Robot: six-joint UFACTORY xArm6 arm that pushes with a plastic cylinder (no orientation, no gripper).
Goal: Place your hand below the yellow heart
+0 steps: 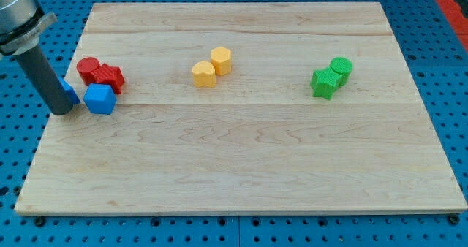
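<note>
Wooden board [241,174] on a blue pegboard [453,71], serving as the only holder here; eight blocks on it in three clusters, no bins or trays.

Near the view's left edge: dark rod [42,75] slanting down from the top-left corner, my tip [61,112] touching the board. No jaws to open or close, just a bare rod, holding nothing. Right against the tip, partly hidden behind the rod: a blue block [70,93], shape unclear. Just to its right: a blue cube [99,99]. Above those, touching each other: a red cylinder [88,69] and a red star [110,76], the star's shape not fully sure.

Upper middle: yellow heart [204,74], with a yellow hexagon [221,60] touching it at its upper right. Heart well apart from my tip, far toward the view's right and somewhat higher. Tip not below the heart.

Upper right: green star [323,83] and green cylinder [341,69], touching, the cylinder above and to the right.
</note>
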